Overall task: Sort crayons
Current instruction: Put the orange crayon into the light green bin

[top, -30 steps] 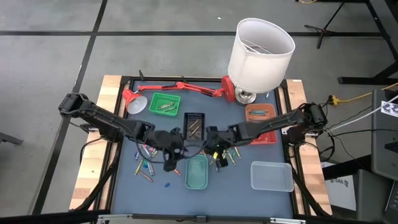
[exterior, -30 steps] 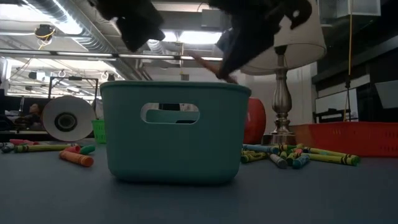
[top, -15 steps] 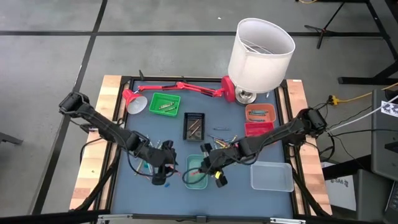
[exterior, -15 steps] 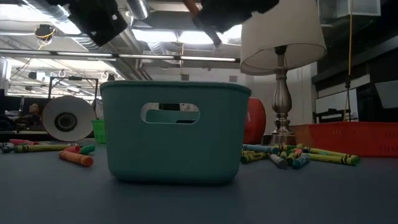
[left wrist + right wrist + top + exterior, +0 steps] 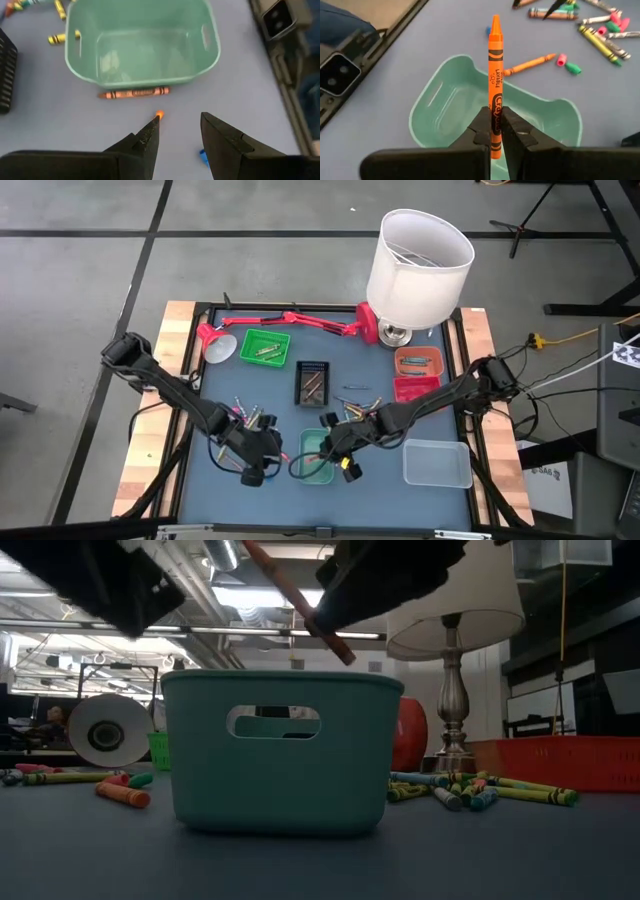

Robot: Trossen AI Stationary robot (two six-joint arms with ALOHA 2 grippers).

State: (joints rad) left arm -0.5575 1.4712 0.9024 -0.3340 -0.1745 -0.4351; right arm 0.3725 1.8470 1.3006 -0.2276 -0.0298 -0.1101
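**Right gripper carries an orange crayon over the teal tray**

Right gripper point(image 5: 496, 131) is clamped narrowly on 1 orange crayon point(image 5: 495, 75), gripped near its lower end so that most of the stick projects beyond the fingertips. A second ago this gripper already held the crayon, raised well above the table just behind the teal tray point(image 5: 322, 470); it now hangs above the tray's rim, as the low view confirms, where the crayon point(image 5: 297, 602) slants over the tray's near wall point(image 5: 280, 755). The pick is therefore done, and the step in hand is judged to be the release into this tray, which appears empty in both wrist views.

Left gripper point(image 5: 177, 132) has meanwhile swung from the middle of the table to the tray's left-front side. Its 2 fingers stand apart and hold nothing. Between them, on the table, lies a small orange crayon stub point(image 5: 159, 115); a longer orange crayon point(image 5: 133, 93) lies just beside the tray's outer wall, and a blue piece point(image 5: 203, 157) sits near 1 finger. The stub is the likely next pick.

Remaining work is large: scattered crayons lie on both sides of the tray, while the green tray point(image 5: 265, 347), the black tray point(image 5: 312, 382) and the orange tray point(image 5: 418, 361) hold only a few each. The clear bin point(image 5: 436, 463) looks empty.
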